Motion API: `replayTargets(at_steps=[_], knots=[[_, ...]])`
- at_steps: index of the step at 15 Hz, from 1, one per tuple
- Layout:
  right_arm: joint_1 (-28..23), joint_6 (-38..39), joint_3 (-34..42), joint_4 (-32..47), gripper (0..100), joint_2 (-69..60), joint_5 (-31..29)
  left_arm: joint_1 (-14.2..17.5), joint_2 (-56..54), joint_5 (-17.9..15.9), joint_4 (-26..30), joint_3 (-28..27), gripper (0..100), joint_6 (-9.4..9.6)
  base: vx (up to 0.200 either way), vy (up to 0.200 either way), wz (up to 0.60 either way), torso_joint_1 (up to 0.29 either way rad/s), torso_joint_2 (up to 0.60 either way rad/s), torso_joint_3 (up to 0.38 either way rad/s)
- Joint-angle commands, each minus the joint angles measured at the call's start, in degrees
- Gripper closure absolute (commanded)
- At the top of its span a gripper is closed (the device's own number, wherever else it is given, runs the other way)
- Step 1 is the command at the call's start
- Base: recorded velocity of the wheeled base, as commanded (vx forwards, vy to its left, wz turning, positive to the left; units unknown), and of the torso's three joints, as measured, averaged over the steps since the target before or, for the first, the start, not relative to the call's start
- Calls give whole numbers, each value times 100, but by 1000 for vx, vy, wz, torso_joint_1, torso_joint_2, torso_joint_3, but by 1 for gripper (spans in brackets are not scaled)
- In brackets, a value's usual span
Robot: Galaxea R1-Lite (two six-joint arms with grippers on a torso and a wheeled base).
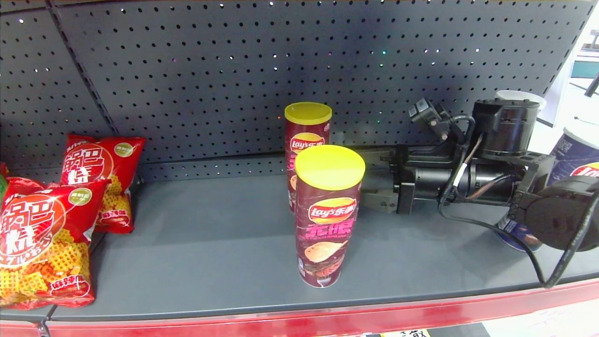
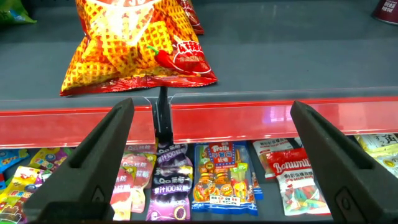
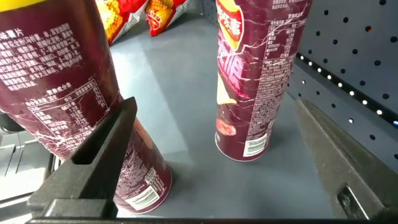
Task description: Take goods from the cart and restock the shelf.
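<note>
I take the front can [image 1: 327, 220], the nearer of two maroon chip cans with yellow lids, as my mark on the grey shelf [image 1: 210, 252]. Far to its left, two red snack bags [image 1: 42, 243] lean one behind the other, the near one close to the shelf's red lip [image 1: 281, 320]. My left claw [image 2: 212, 106] is out in front of that lip, just below the near bag [image 2: 137, 43]. Its fingers are spread wide with nothing between them, and rows of candy packets [image 2: 217, 177] lie on the level beneath. The front can stands upright near the lip. The rear can [image 1: 306, 135] stands upright just behind it and slightly left, close to the pegboard [image 1: 210, 70]. Just right of the front can and level with its upper half, my right claw [image 1: 372, 180] lies low over the shelf, pointing left at the two cans. Its fingers are apart and grip nothing. From its wrist I see the front can [image 3: 74, 93] beside one finger and the rear can [image 3: 249, 81] standing in the gap farther off; I cannot tell whether either is touched. Well right of the front can, behind the arm, stand blue cans [image 1: 580, 154] with white lids.
</note>
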Motion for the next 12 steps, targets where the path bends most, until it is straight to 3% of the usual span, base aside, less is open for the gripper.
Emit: replayTargets(at_steps=[1, 12], knots=[[9, -6, 37, 0, 0, -33, 3, 5, 11, 1, 0, 1, 0, -2, 0, 0, 0, 0, 0, 0], [-97, 64, 63, 0, 0, -60, -111, -4, 11, 1, 0, 1, 0, -2, 0, 0, 0, 0, 0, 0]])
